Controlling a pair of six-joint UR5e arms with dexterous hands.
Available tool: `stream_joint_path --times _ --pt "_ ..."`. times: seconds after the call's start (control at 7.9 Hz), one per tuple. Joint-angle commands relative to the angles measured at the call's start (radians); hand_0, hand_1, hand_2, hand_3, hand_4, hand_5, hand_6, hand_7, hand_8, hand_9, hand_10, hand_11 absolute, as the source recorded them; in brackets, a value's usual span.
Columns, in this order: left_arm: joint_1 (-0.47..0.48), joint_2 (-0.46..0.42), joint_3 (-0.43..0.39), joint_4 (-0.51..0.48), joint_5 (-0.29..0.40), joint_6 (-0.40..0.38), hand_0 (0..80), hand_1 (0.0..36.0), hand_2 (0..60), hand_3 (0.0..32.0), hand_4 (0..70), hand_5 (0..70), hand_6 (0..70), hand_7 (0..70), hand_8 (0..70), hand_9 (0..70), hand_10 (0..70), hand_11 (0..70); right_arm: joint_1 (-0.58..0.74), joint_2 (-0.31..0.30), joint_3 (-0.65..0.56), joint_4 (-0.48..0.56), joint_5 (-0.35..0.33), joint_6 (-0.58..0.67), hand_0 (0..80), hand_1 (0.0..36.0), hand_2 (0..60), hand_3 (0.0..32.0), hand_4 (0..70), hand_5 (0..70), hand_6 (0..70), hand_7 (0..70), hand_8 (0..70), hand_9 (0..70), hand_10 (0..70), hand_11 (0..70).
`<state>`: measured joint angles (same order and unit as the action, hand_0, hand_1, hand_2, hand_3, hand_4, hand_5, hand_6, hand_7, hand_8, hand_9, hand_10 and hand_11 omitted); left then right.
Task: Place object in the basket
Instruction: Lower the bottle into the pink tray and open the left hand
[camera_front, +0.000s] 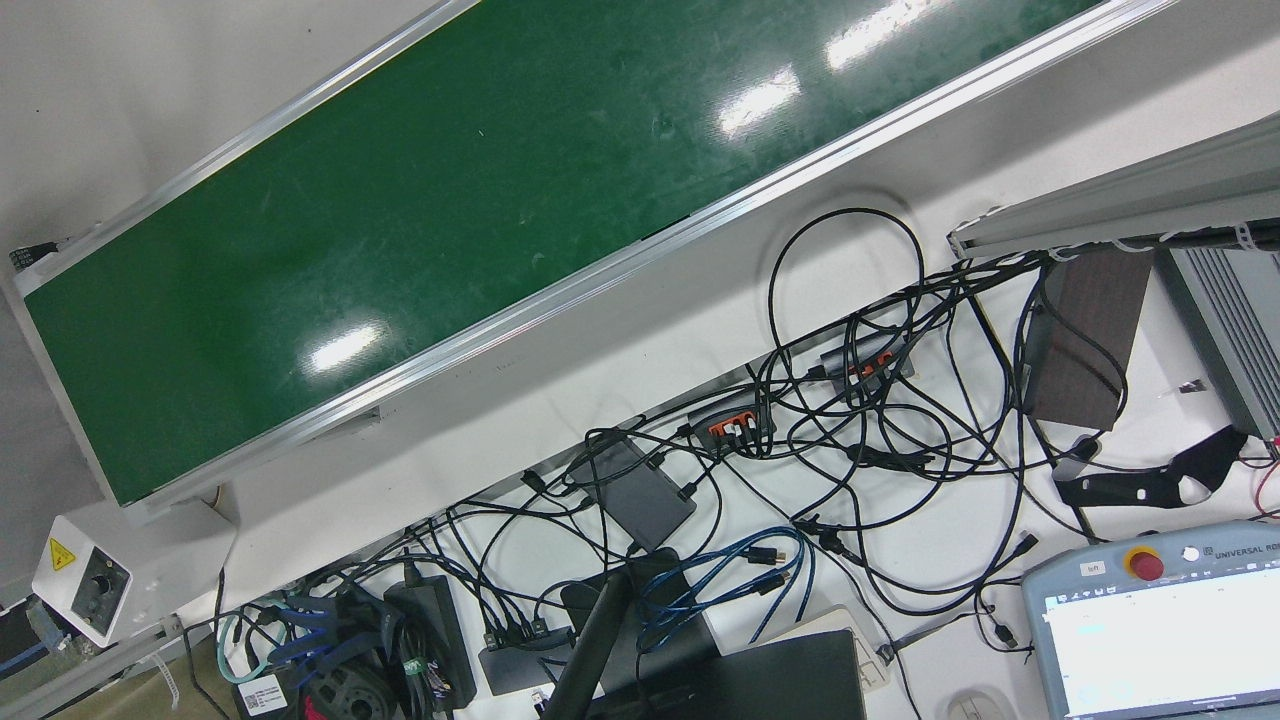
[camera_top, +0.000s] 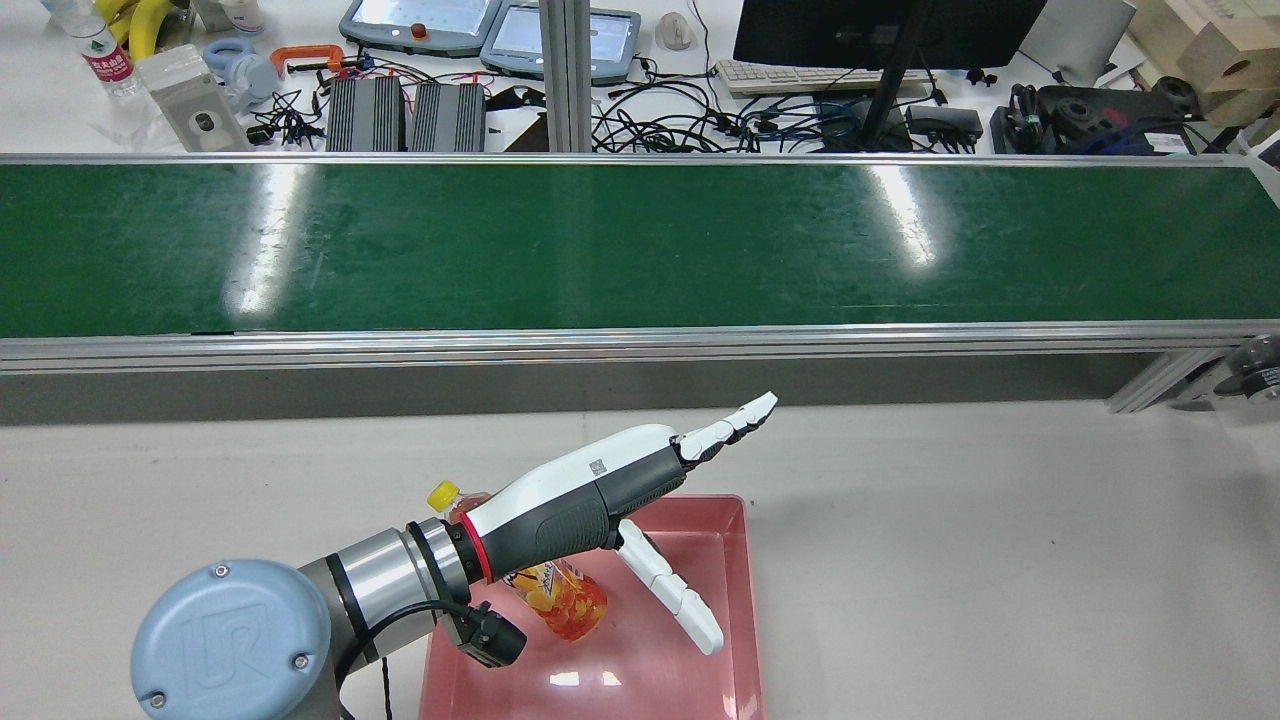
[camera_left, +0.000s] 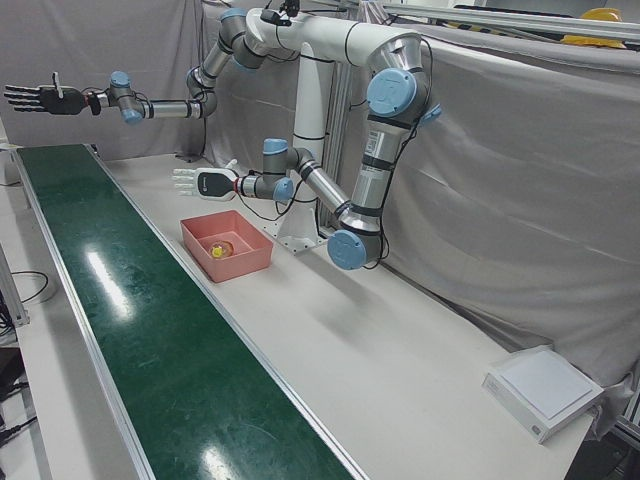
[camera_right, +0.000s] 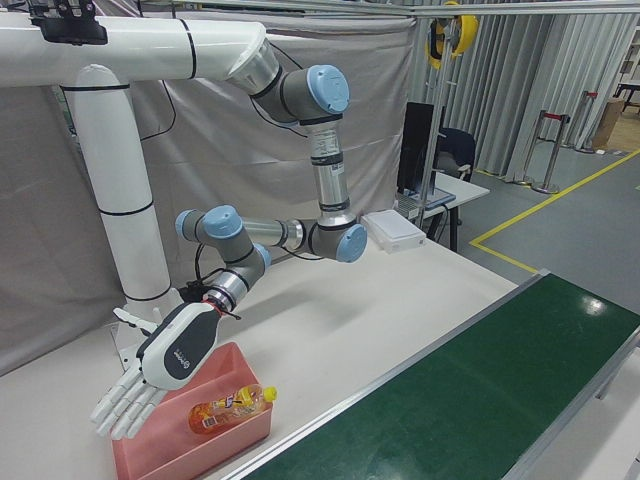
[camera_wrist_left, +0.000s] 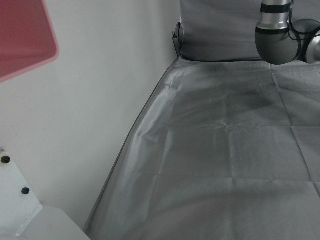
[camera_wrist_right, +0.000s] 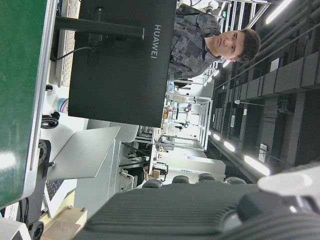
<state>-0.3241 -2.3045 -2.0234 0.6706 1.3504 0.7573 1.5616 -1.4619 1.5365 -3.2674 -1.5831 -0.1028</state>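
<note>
An orange drink bottle (camera_top: 566, 603) with a yellow cap lies on its side in the pink basket (camera_top: 640, 672); it also shows in the right-front view, bottle (camera_right: 228, 408) in basket (camera_right: 215, 447). My left hand (camera_top: 600, 490), white and grey, hovers just above the basket with its fingers spread and nothing in it; the arm hides part of the bottle. From the station's corners the left hand (camera_left: 200, 182) (camera_right: 160, 368) sits over the basket's (camera_left: 256, 256) end. My dark right hand (camera_left: 40, 98) is raised high past the belt's far end, fingers spread, holding nothing.
The green conveyor belt (camera_top: 640, 250) runs along the table beyond the basket. Behind it lies a desk with a monitor (camera_top: 880, 30), teach pendants (camera_top: 420, 22) and tangled cables (camera_front: 860, 420). A white box (camera_left: 545, 390) sits on the table's far corner. A person (camera_wrist_right: 210, 45) stands behind the monitor.
</note>
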Motion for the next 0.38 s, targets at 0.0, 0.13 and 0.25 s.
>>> stream_joint_path --times 0.0,0.13,0.25 --pt "-0.026 0.0 -0.003 0.0 0.001 -0.007 46.9 8.5 0.0 0.0 0.0 0.0 0.0 0.4 0.0 0.0 1.3 3.5 0.0 0.0 0.001 0.0 0.0 0.0 0.0 0.0 0.0 0.0 0.0 0.0 0.0 0.0 0.0 0.0 0.0 0.0" --pt "-0.029 -0.001 -0.003 0.0 0.001 -0.013 46.9 9.8 0.0 0.0 0.0 0.0 0.0 0.4 0.0 0.0 1.3 3.5 0.0 0.0 0.001 0.0 0.0 0.0 0.0 0.0 0.0 0.0 0.0 0.0 0.0 0.0 0.0 0.0 0.0 0.0" --pt "-0.029 -0.001 -0.005 0.0 0.001 -0.022 46.9 10.1 0.0 0.0 0.0 0.0 0.0 0.3 0.0 0.0 2.2 4.8 0.0 0.0 0.001 0.0 0.0 0.0 0.0 0.0 0.0 0.0 0.0 0.0 0.0 0.0 0.0 0.0 0.0 0.0"
